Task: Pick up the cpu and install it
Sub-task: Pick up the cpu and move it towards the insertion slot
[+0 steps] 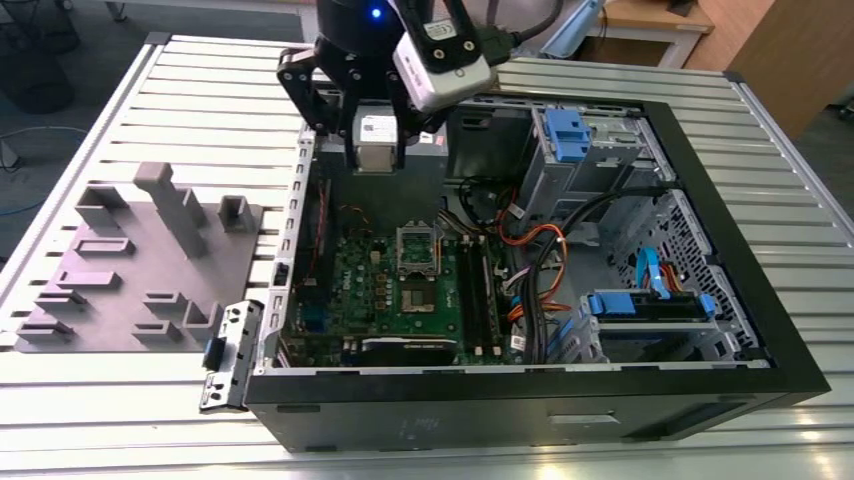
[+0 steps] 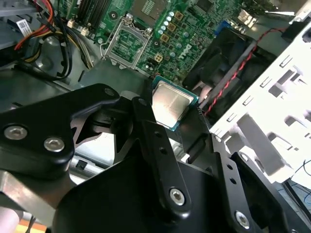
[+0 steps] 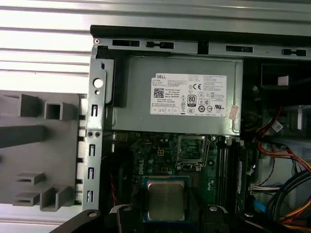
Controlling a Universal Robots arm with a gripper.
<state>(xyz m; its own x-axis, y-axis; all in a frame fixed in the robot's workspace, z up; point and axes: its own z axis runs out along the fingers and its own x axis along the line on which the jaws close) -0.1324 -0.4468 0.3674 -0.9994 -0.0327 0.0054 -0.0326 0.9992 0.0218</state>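
The cpu (image 2: 170, 104), its silver top turned toward both wrist views, sat clamped between the fingers of the end effector (image 3: 166, 212). It was held in the air above the green motherboard (image 1: 387, 290) inside the open computer case (image 1: 747, 330). The dark socket (image 3: 193, 150) with its metal frame lay on the board, apart from the cpu. A grey power supply (image 3: 180, 94) sat at the far end of the case. On the exterior view's left, a grey tray (image 1: 120, 270) of plastic blocks rested beside the case on the slatted desk (image 1: 200, 90).
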